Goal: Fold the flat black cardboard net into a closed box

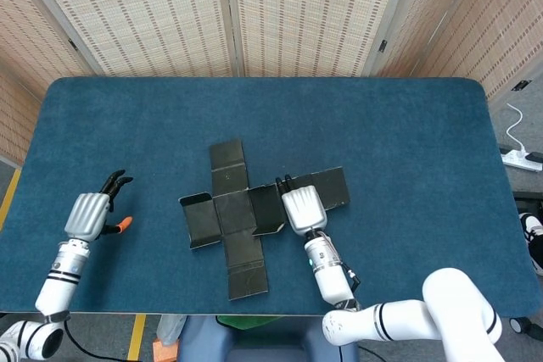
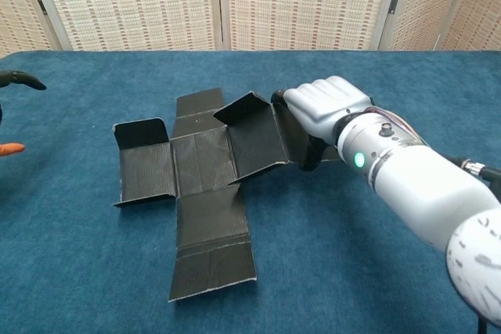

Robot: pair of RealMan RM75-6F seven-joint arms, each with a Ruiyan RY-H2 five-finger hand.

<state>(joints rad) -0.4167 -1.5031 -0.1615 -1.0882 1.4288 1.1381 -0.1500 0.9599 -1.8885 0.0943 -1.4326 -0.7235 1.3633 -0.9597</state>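
1. The right hand [image 2: 325, 109], pale grey with dark fingers [image 2: 311, 154], has its fingers curled over the right arm of the black cardboard net [image 2: 202, 168], gripping that panel where it meets the middle of the cross.
2. Under that grip the panel beside the hand tilts up off the cloth, its small side flaps standing; the rest of the net lies flat but for the left arm's raised edge.
3. The net [image 1: 240, 214] is a cross of ribbed, matt corrugated card with creased fold lines, skewed a little on the table, its long arm pointing to the right.
4. It lies about the middle of the table [image 1: 407, 142], which is covered in a nubbly deep blue cloth with rounded corners.
5. The left hand [image 1: 89, 212], silver-backed with black fingers, is well apart from the net near the left edge, holding nothing; fingers loosely apart and bent forward, an orange tip showing by the thumb.
6. Behind the table stand woven cane screens [image 1: 297, 6].
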